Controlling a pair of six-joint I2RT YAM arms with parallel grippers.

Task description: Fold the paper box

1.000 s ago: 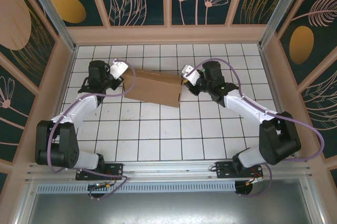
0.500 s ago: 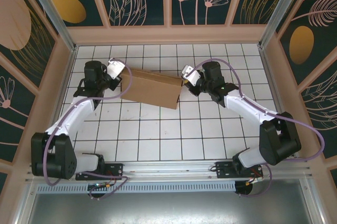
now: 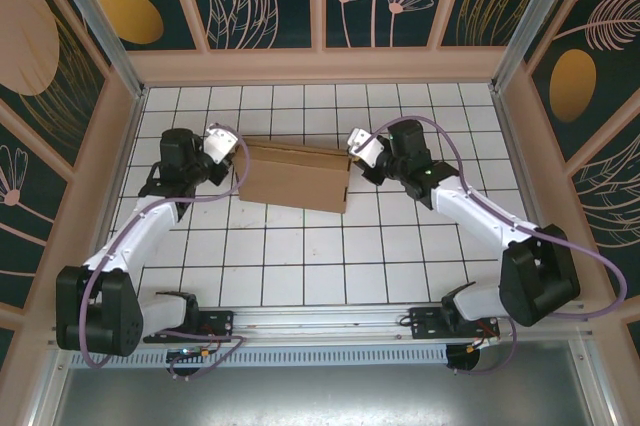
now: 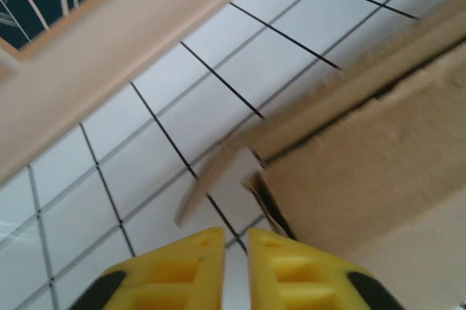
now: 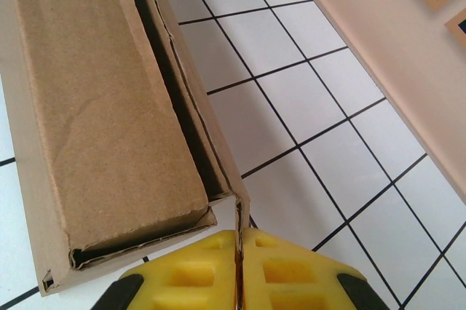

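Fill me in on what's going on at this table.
Two robot arms are folding a paper box on the tiled table. The left hand, fingers nearly together, sits at the box's left end beside a loose flap. The right hand is shut on the wall edge at the right-end corner. The box looks mostly formed.

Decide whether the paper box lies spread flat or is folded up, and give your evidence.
Folded up. The paper box stands as a closed brown block on the table; the right wrist view shows its top panel tucked inside raised walls.

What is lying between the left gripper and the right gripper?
In the top external view, the paper box spans the stretch between the left gripper and the right gripper, resting on the tiled table.
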